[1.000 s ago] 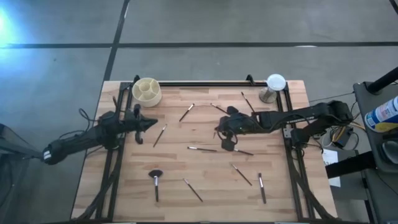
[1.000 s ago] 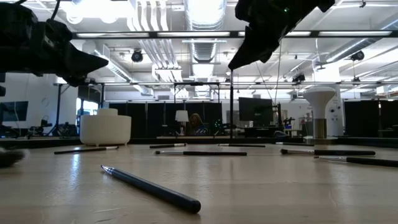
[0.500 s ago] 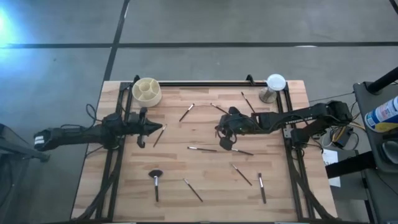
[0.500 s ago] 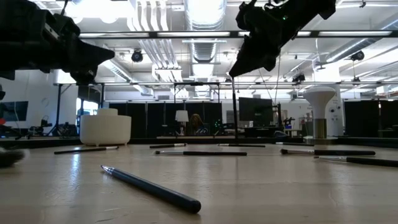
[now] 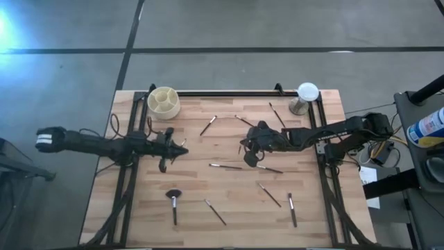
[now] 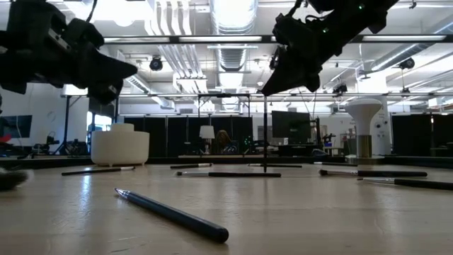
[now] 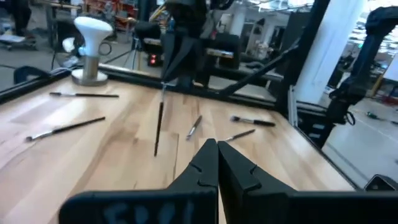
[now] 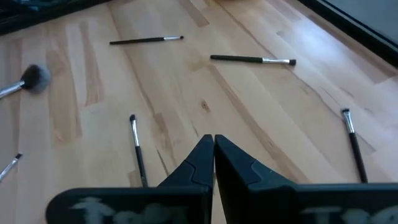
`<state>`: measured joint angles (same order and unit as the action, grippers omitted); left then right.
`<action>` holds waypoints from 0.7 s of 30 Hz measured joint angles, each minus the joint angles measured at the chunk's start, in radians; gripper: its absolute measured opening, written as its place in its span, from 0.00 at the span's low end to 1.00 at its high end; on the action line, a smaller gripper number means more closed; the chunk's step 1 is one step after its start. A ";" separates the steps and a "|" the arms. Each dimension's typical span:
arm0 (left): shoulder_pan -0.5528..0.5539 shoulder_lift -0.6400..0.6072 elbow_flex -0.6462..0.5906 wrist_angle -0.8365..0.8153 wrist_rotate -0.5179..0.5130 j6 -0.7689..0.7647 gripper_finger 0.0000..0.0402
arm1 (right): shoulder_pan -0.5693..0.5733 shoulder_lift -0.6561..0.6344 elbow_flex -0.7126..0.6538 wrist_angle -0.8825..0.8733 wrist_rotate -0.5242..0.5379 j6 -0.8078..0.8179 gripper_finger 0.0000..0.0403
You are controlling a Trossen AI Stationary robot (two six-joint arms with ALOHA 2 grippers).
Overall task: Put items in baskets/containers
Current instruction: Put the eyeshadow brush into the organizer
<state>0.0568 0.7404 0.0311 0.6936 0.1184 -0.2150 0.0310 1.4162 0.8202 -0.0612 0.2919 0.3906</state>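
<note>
1. The left gripper (image 5: 182, 148) is shut and holds nothing. It hangs over a thin dark brush (image 5: 178, 151) lying slanted on the wooden table (image 5: 229, 208).
2. The round cream cup (image 5: 164, 102) sits near, at the back.
3. The right gripper (image 5: 248, 160) is shut on a thin dark brush.
</note>
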 joint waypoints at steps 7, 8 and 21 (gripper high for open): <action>-0.036 0.155 0.085 0.002 -0.057 0.000 0.01 | 0.012 0.000 0.001 0.024 -0.001 0.002 0.02; -0.042 0.177 0.097 -0.003 -0.073 0.000 0.03 | 0.012 0.000 0.002 0.029 -0.001 0.002 0.02; -0.095 0.419 0.137 0.201 -0.098 -0.043 0.27 | 0.018 0.028 0.017 0.167 -0.016 -0.005 0.02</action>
<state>-0.0380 1.1596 0.1677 0.8944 0.0207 -0.2581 0.0492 1.4445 0.8374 0.1059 0.2761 0.3852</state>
